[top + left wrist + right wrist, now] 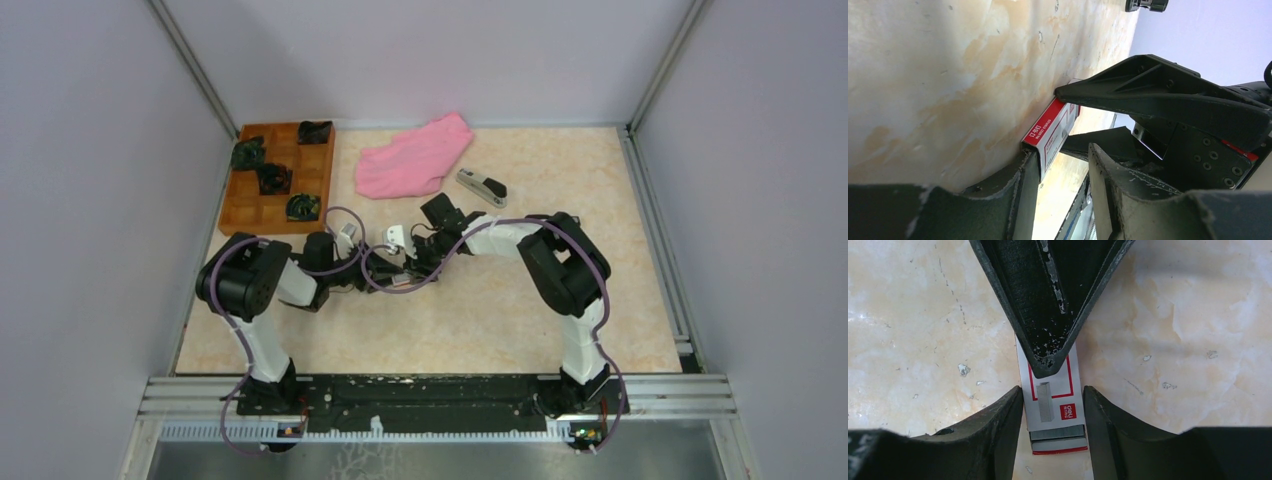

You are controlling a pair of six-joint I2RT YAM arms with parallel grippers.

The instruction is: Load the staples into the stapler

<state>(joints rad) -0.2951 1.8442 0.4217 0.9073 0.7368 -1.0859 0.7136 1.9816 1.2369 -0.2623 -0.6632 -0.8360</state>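
Note:
A white and red staples box (1058, 417) lies flat on the table. Its inner tray sticks out at the near end and shows the grey staples (1057, 432). My right gripper (1053, 390) straddles the box, with a finger pressed against each long side. My left gripper (1060, 152) is open. Its lower finger (1023, 190) butts against the far end of the box (1048, 132), and its upper finger (1048, 300) hangs over the box top. In the top view both grippers, left (372, 262) and right (410, 262), meet mid-table and hide part of the box. The grey and black stapler (482, 187) lies closed behind them.
A pink cloth (415, 155) lies at the back, just left of the stapler. A wooden compartment tray (250, 215) with several black items sits at the back left. Grey walls and metal rails border the table.

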